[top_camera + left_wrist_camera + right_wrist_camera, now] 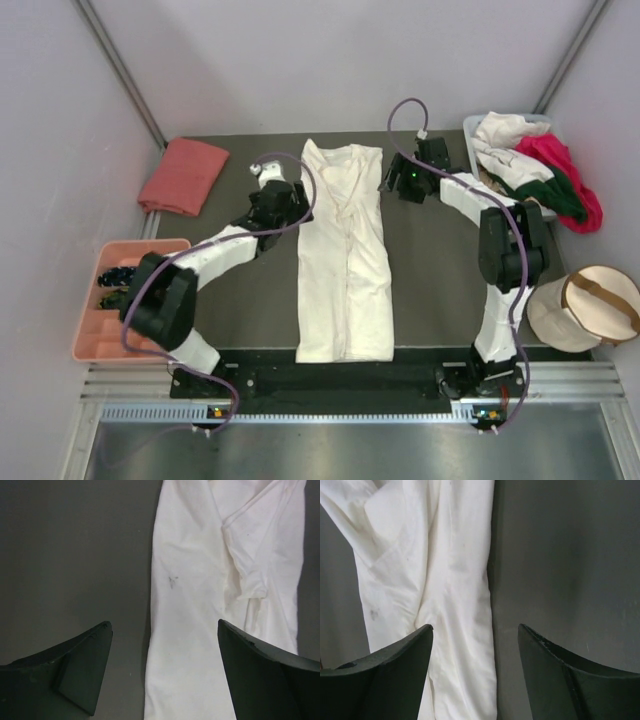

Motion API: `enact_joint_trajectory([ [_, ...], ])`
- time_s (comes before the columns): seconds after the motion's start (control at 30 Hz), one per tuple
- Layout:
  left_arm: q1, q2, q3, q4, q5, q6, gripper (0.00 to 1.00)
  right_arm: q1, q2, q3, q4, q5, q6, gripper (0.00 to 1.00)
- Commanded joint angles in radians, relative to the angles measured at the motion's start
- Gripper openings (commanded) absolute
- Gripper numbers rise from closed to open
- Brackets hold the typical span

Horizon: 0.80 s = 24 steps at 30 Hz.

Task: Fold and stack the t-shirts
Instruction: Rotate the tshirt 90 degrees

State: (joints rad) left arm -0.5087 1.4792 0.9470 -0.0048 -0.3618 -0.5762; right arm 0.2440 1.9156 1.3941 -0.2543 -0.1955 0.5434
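A large cream-white t-shirt (343, 255) lies in the middle of the dark mat, folded lengthwise into a long strip. My left gripper (293, 205) hovers at its upper left edge. In the left wrist view it (165, 630) is open, with the shirt's left edge (200, 605) below the gap and nothing held. My right gripper (393, 180) is at the shirt's upper right edge. The right wrist view shows it (476, 630) open over the right edge (455, 605). A folded salmon-pink t-shirt (184, 175) lies at the far left. White, magenta and dark green t-shirts (535, 165) are piled at the far right.
A pink compartment tray (90, 330) sits off the mat's left edge. A round beige pouch with a tan strap (590, 305) lies at the right. The pile rests in a pale bin (472, 128). Grey walls close in on both sides and at the back.
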Motion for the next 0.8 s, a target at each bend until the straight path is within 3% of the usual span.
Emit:
enact_joint_trajectory([
  [0.0,0.051,0.206,0.137,0.215,0.191,0.113,0.88,-0.031,0.127,0.163,0.026,-0.108,-0.025,0.69],
  [0.13,0.102,0.363,0.252,0.236,0.251,0.148,0.83,-0.048,0.224,0.288,0.003,-0.136,-0.025,0.69],
  [0.43,0.183,0.64,0.53,0.194,0.287,0.206,0.82,-0.083,0.37,0.471,-0.054,-0.156,-0.026,0.69],
  [0.77,0.233,0.837,0.748,0.141,0.357,0.251,0.82,-0.092,0.491,0.615,-0.099,-0.208,-0.034,0.7],
])
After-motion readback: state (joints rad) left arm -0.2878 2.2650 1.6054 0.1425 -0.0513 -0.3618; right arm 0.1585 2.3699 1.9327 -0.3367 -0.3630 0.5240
